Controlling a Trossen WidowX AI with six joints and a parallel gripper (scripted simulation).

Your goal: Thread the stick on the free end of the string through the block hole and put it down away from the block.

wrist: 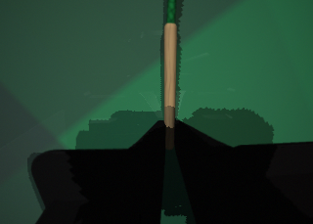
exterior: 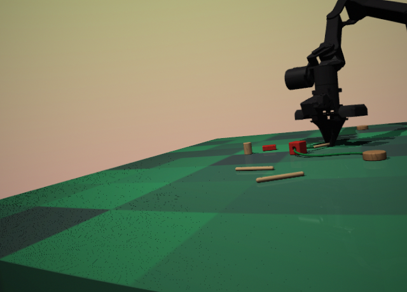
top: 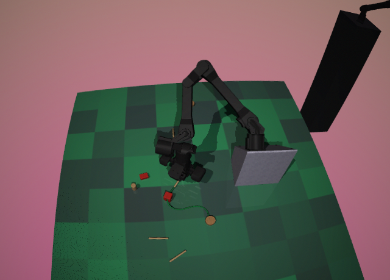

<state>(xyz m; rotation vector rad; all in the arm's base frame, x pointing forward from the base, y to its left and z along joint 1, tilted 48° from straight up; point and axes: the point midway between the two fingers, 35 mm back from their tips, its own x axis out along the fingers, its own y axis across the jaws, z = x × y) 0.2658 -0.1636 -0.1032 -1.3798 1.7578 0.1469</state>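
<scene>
My gripper (exterior: 330, 144) (wrist: 168, 126) is shut on the thin wooden stick (top: 177, 183) (exterior: 320, 145) (wrist: 169, 63) near its far end, low over the table. The green string (top: 188, 207) (exterior: 328, 155) (wrist: 171, 6) leaves the stick's other end and runs to the red block (top: 167, 196) (exterior: 297, 147). It comes out at the block's opposite side and curves to the round wooden button (top: 210, 220) (exterior: 374, 155). So the string passes through the hole, and the whole stick is on the arm's side of the block. The block stands on the table. The fingertips are hidden in the top view.
Two loose sticks (top: 158, 238) (exterior: 279, 177) lie in front of the block. A small red piece (top: 144, 175) (exterior: 269, 147) and an upright wooden peg (top: 133, 186) (exterior: 247, 148) are at the left. Another stick (top: 173, 132) and a round wooden piece (top: 193, 103) (exterior: 362, 127) are behind the gripper.
</scene>
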